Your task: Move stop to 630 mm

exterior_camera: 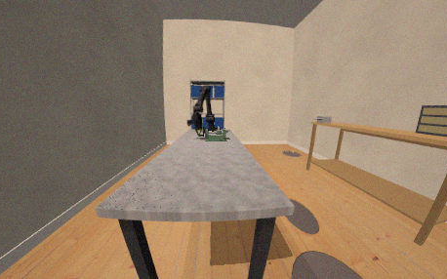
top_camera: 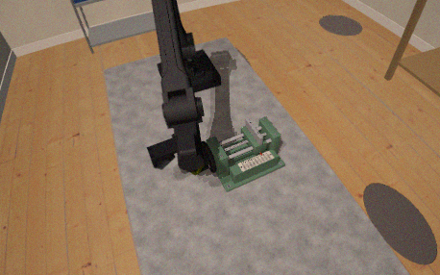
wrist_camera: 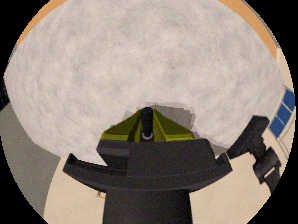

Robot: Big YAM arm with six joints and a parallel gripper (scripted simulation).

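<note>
A long grey surface (exterior_camera: 190,185) is running away from the exterior camera on dark legs, standing on a wood floor (top_camera: 48,144) between a dark wall (exterior_camera: 63,112) on the left and a pale wall on the right. A wooden bench (exterior_camera: 390,134) is standing along the right wall, and a blue-panelled rack (exterior_camera: 193,93) is standing against the far wall behind the surface.

The dark arm (top_camera: 175,77) is reaching down from the far end of the surface, its lower links bending toward the near left end of the green fixture (top_camera: 252,170). The arm's shadow is falling across the surface just to its right.

The fixture is sitting on the surface near the middle of the top view, touching it along its base plate. Pale rails are lying side by side across its top, and a white scale strip (top_camera: 255,162) with a small red mark is facing the near right side; the figures on it are too small to read.

The dark handwheel (top_camera: 208,157) is sitting at the left end of the fixture, edge-on in the top view, just beside the wrist.

The gripper (top_camera: 198,168) is pressing against the handwheel's left side, and its jaws are clenched on the handwheel. In the wrist view a yellow-green part (wrist_camera: 147,129) is showing just past the dark gripper body, with the grey surface filling the field beyond it.
</note>
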